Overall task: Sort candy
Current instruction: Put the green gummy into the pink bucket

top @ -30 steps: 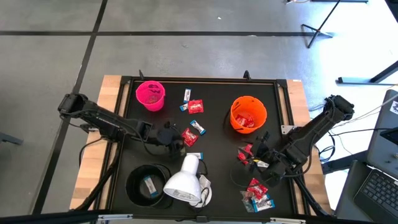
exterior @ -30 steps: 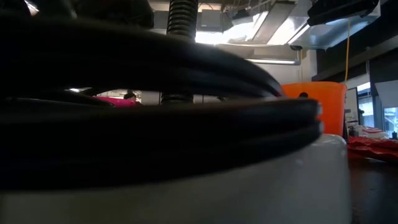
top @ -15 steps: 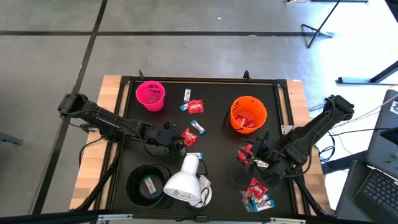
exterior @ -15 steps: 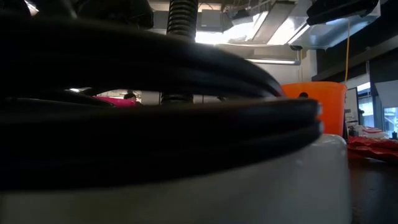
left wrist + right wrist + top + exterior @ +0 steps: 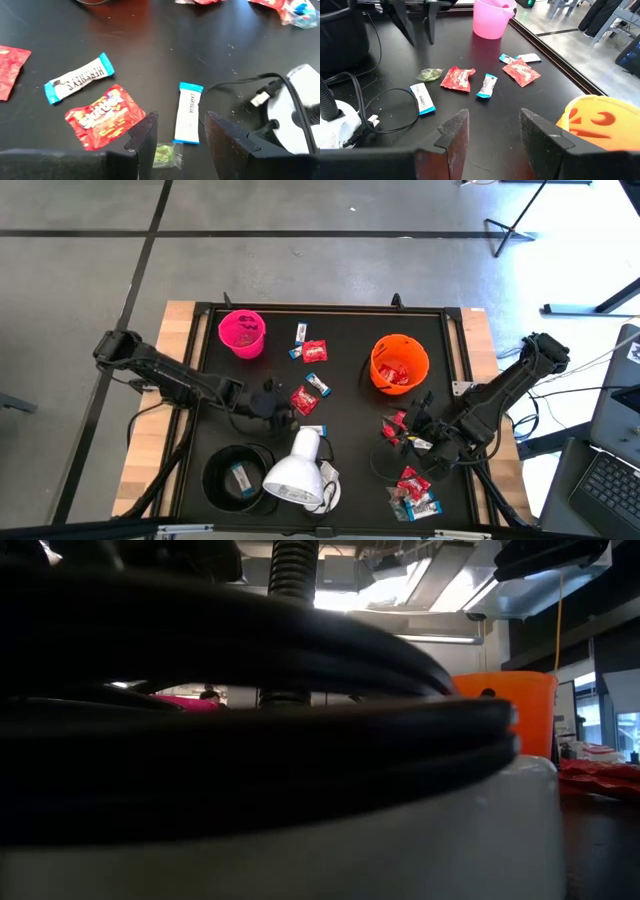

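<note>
High view. Black counter [image 5: 340, 370] with wooden edges. Pink cup [image 5: 242, 333] at the far left; orange cup [image 5: 399, 364] at the far right, red packets inside; black cup [image 5: 238, 476] at the near left holding one white-and-blue bar. White lamp head [image 5: 295, 471] near the front centre. Candy is scattered: a group between the pink and orange cups [image 5: 310, 350], a red packet and a bar at centre [image 5: 305, 399], a heap at the near right corner [image 5: 414, 492]. Left gripper [image 5: 277, 411] low over the centre, just beside the red packet. Right gripper [image 5: 405, 432] low at the right, below the orange cup.

Low view. Mostly blocked by dark cable and the lamp's white body; orange cup at right, red packets nearer, at the right edge.

Left wrist view. Fingers [image 5: 143, 137] spread apart, holding nothing. Between them, on the counter, a small green sweet [image 5: 167, 154]; next to it a slim white-and-blue bar [image 5: 188, 112], a red Skittles packet [image 5: 105, 122] and a Hershey's bar [image 5: 78, 78].

Right wrist view. Fingers [image 5: 456, 134] parted, empty, above bare counter; candy lies farther off.
</note>
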Robot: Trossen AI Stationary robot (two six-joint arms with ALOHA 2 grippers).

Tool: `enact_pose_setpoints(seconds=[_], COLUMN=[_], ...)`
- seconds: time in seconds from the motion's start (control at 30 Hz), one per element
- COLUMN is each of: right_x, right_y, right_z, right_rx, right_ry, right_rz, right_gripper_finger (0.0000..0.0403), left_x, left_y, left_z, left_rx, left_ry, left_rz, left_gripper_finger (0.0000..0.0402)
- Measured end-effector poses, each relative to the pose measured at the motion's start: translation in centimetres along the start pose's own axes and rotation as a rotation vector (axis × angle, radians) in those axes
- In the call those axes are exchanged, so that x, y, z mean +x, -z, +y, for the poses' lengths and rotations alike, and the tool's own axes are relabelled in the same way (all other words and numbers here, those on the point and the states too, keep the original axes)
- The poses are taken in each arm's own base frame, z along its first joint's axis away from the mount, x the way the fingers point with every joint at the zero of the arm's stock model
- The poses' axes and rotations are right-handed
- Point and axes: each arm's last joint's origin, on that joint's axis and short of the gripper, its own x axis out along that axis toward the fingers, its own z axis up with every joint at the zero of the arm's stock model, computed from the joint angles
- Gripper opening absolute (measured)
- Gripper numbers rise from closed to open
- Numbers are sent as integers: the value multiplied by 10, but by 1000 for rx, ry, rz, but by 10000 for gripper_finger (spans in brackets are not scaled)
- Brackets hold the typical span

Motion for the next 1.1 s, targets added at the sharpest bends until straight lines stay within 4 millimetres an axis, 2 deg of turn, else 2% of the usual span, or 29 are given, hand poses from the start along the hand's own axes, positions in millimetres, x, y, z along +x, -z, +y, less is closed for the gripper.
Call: enact_pose_setpoints(seconds=[0.23,0.37,0.73,1.1], right_x=[0,0,0,0], right_y=[0,0,0,0], right_z=[0,0,1,1], right_rx=[1,4,9,8], right_ry=[0,-2,-17,-18], right_rz=[0,-2,8,8], right_gripper_finger=[170,170,170,170], left_x=[-1,9,43,62], left_y=[2,8,31,38], left_z=[-5,-3,-4,9], left_rx=[-59,-104,-161,-233], left_ry=[-3,-52,-33,-104], left_rz=[-2,24,189,222], left_gripper_finger=[153,153,153,153])
